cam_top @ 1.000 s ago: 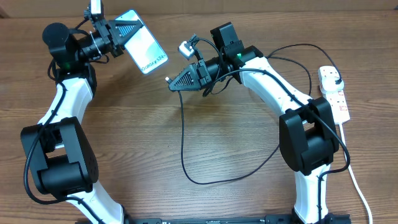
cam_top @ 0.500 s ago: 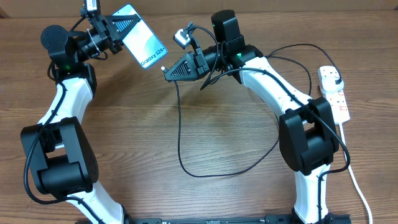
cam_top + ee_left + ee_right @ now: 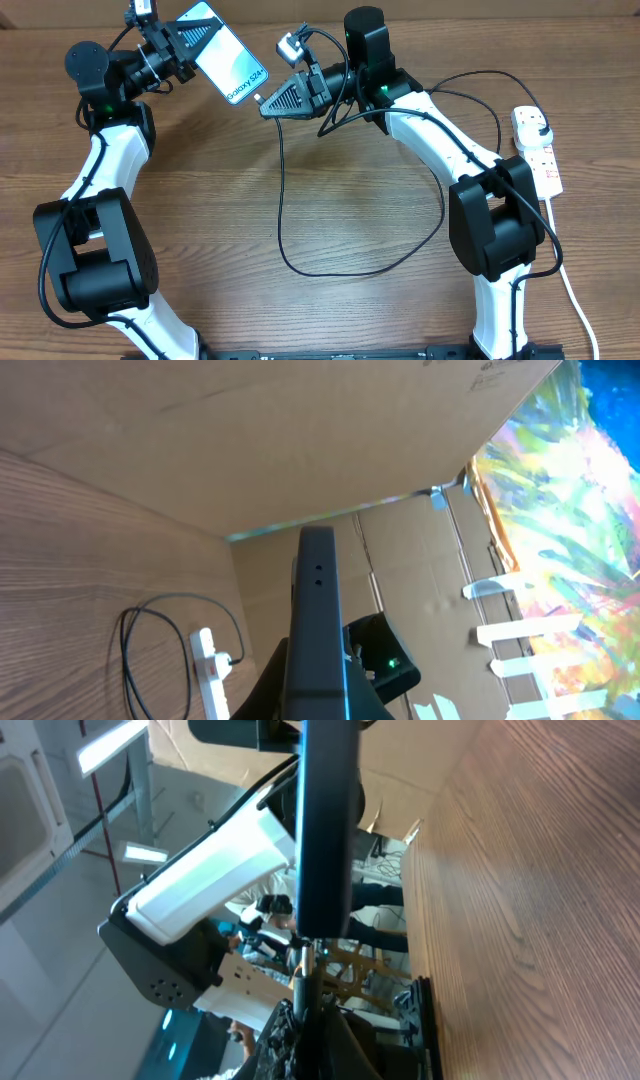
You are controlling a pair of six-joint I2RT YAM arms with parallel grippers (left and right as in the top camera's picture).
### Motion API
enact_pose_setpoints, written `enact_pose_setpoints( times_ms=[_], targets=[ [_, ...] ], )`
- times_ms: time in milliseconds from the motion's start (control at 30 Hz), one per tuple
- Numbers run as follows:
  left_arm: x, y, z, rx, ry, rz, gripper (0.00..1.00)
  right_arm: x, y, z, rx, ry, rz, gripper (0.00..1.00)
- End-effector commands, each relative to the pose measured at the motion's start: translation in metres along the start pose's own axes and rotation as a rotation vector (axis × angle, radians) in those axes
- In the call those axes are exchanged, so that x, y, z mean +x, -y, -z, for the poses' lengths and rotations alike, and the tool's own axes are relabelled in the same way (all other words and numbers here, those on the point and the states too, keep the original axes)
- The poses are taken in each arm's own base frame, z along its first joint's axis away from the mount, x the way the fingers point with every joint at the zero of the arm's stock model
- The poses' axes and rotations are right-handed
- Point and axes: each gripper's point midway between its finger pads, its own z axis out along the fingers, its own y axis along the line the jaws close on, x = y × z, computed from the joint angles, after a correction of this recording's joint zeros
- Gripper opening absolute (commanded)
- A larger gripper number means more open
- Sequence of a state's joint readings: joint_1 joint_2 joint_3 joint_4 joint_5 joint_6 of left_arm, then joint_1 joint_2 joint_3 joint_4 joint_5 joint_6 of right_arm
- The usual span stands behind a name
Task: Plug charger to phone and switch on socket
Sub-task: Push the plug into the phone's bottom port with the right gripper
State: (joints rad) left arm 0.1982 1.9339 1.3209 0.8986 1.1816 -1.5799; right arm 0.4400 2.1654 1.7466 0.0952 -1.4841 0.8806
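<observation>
Black and thin, the charger (image 3: 279, 200) is looping loosely across the wooden tabletop (image 3: 360, 190) nearest our bases. We are leaving that slack so the lifted end can travel without dragging. Further out on our right the white socket (image 3: 548, 165) is lying flat near the tabletop's edge. The charger's black plug (image 3: 539, 127) is apparently already sitting in it, and its red switches are waiting, we judge, until the phone end is done. Beyond the loop our right pincer (image 3: 266, 102) is clamping the connector tip (image 3: 258, 98) and pointing it leftward, raised off the wood. The tip is sitting just beside the lower short edge of the phone (image 3: 232, 63), though we cannot tell whether it is touching. Farthest back, our left pincer (image 3: 203, 37) is gripping the phone by its upper end, tilting it in the air so the port end faces the tip. We are judging insertion to be the step in hand.
</observation>
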Motion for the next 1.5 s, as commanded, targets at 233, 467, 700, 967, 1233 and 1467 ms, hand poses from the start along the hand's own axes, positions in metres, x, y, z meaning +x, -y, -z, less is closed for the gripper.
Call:
enact_pose_setpoints(
  times_ms=[233, 467, 700, 967, 1233, 1467],
  targets=[
    [-0.0016, 0.0168, -0.0064, 0.023, 0.021, -0.013, 0.04, -0.0092, -0.0032, 0.0020, 0.016, 0.029, -0.014, 0.04],
    [-0.0013, 0.0167, -0.0064, 0.023, 0.019, -0.014, 0.04, -0.0115, -0.0040, 0.0020, 0.018, 0.037, -0.017, 0.04],
    [-0.0005, 0.0167, -0.0062, 0.022, 0.014, -0.014, 0.04, -0.0157, -0.0117, 0.0021, 0.010, 0.041, 0.003, 0.04],
    [-0.0024, 0.0167, -0.0062, 0.023, 0.024, 0.042, 0.04, -0.0156, -0.0117, 0.0021, 0.009, 0.041, 0.001, 0.04],
    [-0.0019, 0.0167, -0.0062, 0.023, 0.022, 0.043, 0.04, -0.0156, -0.0117, 0.0021, 0.009, 0.041, 0.001, 0.04],
    [-0.0010, 0.0168, -0.0070, 0.023, 0.018, 0.042, 0.04, -0.0166, -0.0112, 0.0021, 0.013, 0.047, 0.001, 0.04]
  ],
)
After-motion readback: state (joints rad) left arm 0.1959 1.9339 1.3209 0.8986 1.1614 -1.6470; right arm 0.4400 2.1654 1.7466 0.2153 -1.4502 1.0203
